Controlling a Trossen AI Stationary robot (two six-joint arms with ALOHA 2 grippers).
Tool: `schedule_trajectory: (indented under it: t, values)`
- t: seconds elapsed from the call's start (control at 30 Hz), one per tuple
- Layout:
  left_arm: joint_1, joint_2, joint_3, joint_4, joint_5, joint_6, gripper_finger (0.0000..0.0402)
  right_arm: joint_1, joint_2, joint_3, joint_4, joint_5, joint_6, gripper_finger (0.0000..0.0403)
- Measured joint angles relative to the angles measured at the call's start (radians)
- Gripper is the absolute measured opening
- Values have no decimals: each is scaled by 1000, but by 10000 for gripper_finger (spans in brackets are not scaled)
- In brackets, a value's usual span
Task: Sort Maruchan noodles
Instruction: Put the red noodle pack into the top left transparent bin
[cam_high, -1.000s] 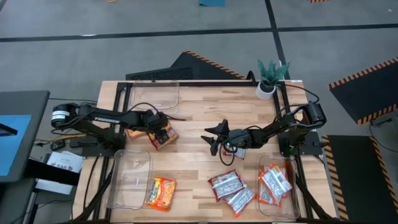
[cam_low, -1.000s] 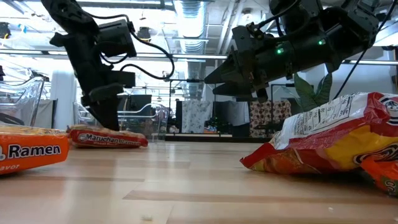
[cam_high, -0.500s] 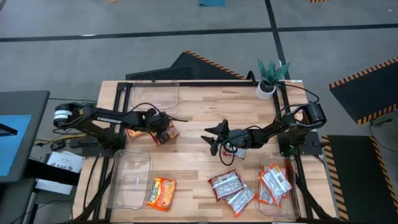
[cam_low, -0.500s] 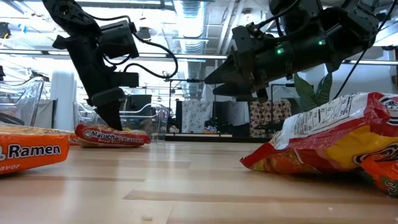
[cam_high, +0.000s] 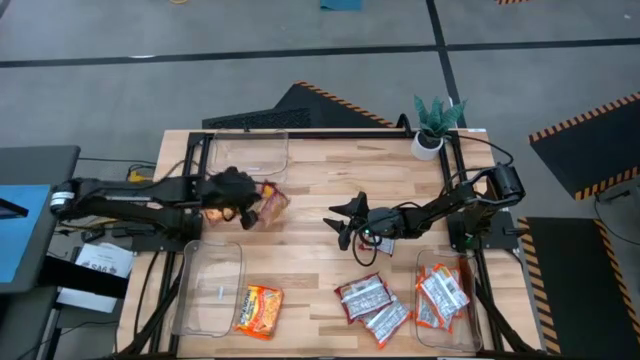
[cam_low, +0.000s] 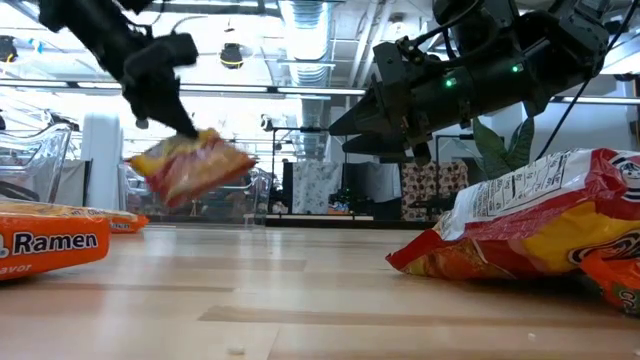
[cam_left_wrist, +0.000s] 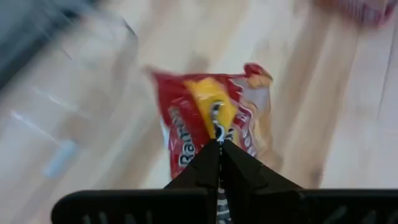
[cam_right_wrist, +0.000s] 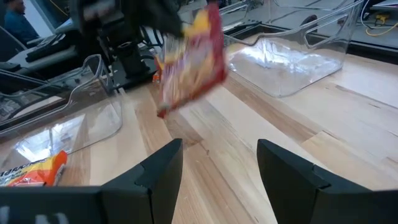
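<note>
The left gripper (cam_high: 250, 207) is pinched tight on one edge of a red-and-yellow crinkly plastic ramen packet (cam_high: 272, 203) and has it hanging in the air above the wooden slatted table (cam_high: 330, 170), clear of the surface in the low view, tilted with one end drooping. An orange packet (cam_high: 215, 213) lies flat on the table under that arm. The right gripper (cam_high: 345, 222) hovers mid-table with its fingers spread wide and nothing between them. At the near left, a clear plastic bin (cam_high: 212, 285) has an orange-yellow packet (cam_high: 259, 310) lying right beside it. Two silver-white packets with red print (cam_high: 372, 309) sit on the wood near the clear plastic bin on the right (cam_high: 425, 320), which holds more silver-white packets (cam_high: 442, 293). A small potted green plant (cam_high: 434, 126) stands at the far right corner.
</note>
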Motion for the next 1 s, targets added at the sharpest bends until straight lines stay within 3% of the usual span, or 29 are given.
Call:
schedule_trajectory:
  t: [0.23,0.37,0.47,0.8,1.0]
  values:
    - [0,-166,45,16,-171,88,0,0,0,0,0,0,0,228]
    - [25,-193,85,64,-331,197,0,0,0,0,1,1,0,228]
    - [85,-184,106,88,-397,279,0,0,0,0,3,1,7,228]
    - [412,-29,111,103,-380,339,0,0,0,0,-1,1,8,228]
    - [491,70,111,101,-308,276,0,0,0,0,-6,2,8,228]
